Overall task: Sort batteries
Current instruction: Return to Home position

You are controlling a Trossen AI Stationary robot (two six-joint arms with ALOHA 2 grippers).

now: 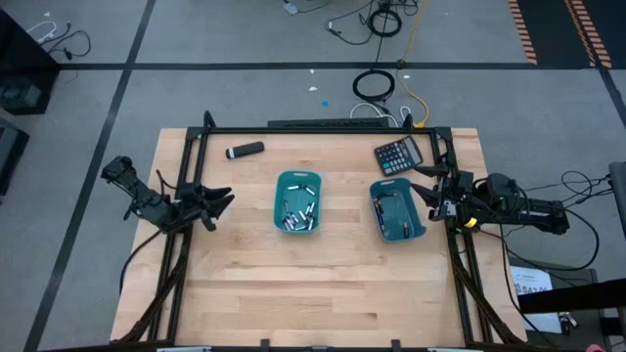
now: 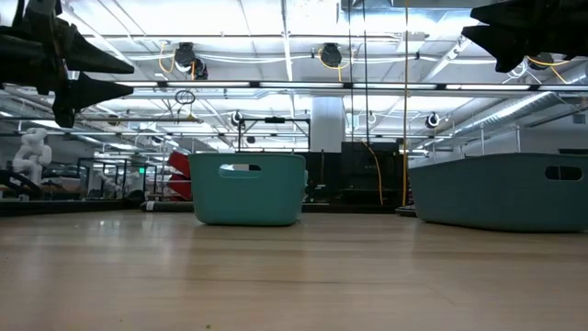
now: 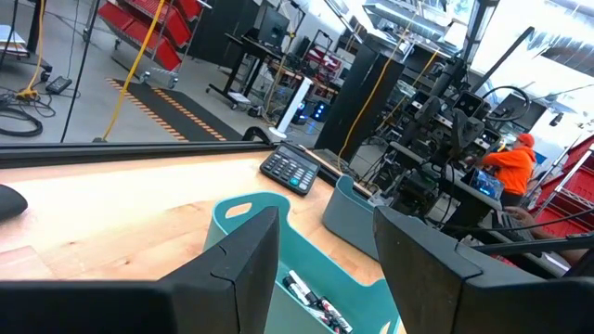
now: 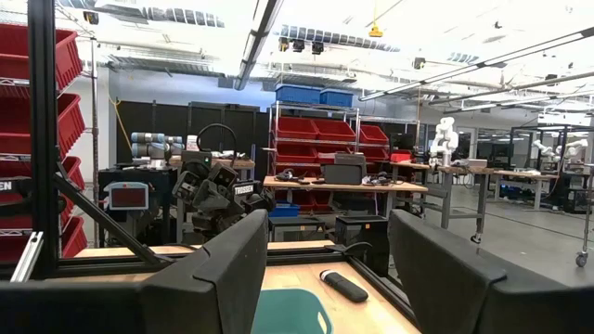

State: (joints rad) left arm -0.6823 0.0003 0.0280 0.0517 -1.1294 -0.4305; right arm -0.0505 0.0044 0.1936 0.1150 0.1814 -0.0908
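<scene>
High view: two teal bins, the centre bin [image 1: 298, 175] and the right bin [image 1: 391, 183], hold batteries [image 1: 296, 213] too small to count; none lies loose on the surface [image 1: 313, 293]. Low view: both stand upright. Left wrist view: your left hand [image 3: 327, 221], at the left edge, gapes wide, empty. Right wrist view: your right hand [image 4: 329, 221], beside the right bin, likewise. Sorting looks done; park both arms.

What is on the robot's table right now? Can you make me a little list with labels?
Middle bin: teal, batteries inside
Right bin: teal, more batteries inside
Calculator: just behind the right-hand bin
Black cylinder: lying alone near the back edge, white tip
Left claw: open, empty, at the table's left edge
Right claw: open, empty, at the right edge
</scene>
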